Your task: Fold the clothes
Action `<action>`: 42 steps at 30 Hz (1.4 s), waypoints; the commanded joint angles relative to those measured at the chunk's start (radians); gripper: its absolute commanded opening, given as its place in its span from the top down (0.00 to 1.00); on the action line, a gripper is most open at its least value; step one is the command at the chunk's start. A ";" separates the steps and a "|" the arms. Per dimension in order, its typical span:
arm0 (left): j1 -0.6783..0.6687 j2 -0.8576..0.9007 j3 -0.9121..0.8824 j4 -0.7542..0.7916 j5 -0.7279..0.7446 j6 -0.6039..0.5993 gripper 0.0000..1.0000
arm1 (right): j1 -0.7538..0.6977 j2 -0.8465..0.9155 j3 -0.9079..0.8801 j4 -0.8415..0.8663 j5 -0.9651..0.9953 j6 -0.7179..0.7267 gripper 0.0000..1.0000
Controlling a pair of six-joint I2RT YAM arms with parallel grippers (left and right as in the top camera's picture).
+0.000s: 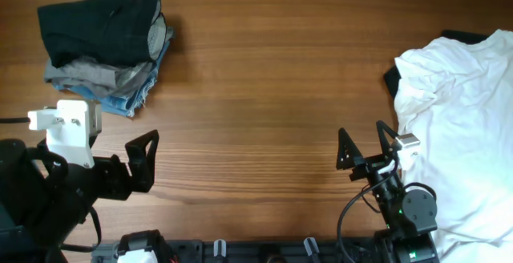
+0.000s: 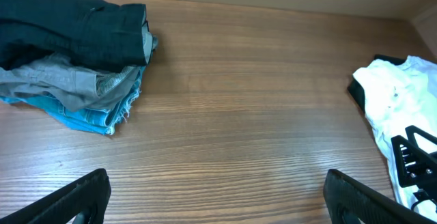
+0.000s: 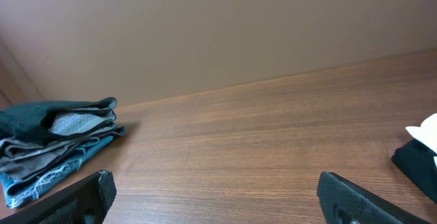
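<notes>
left pincer [image 1: 148, 163] wide, empty | right pincer [image 1: 362, 139] wide, empty | folded stack [image 1: 104, 46], black over grey over frayed blue denim, far-left on surface [image 1: 264, 95] | white T-shirt [image 1: 465, 111] crumpled at right edge, beside right pincer

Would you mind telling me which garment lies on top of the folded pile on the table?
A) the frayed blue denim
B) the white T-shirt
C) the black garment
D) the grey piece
C: the black garment sits uppermost, with the grey piece and the frayed blue denim under it, while the white T-shirt lies apart on the right side.
</notes>
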 commanded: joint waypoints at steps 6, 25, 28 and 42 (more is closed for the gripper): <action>-0.006 -0.004 -0.001 0.001 -0.003 0.019 0.00 | 0.000 0.007 -0.001 0.005 0.011 0.008 0.00; -0.098 -0.845 -1.362 1.138 0.050 -0.105 0.00 | 0.000 0.007 -0.001 0.005 0.011 0.008 0.00; -0.098 -0.845 -1.495 1.268 0.056 -0.106 0.00 | 0.000 0.007 -0.001 0.005 0.011 0.008 0.00; -0.108 -0.848 -1.555 1.316 0.058 -0.109 0.00 | 0.000 0.007 -0.001 0.005 0.011 0.008 0.00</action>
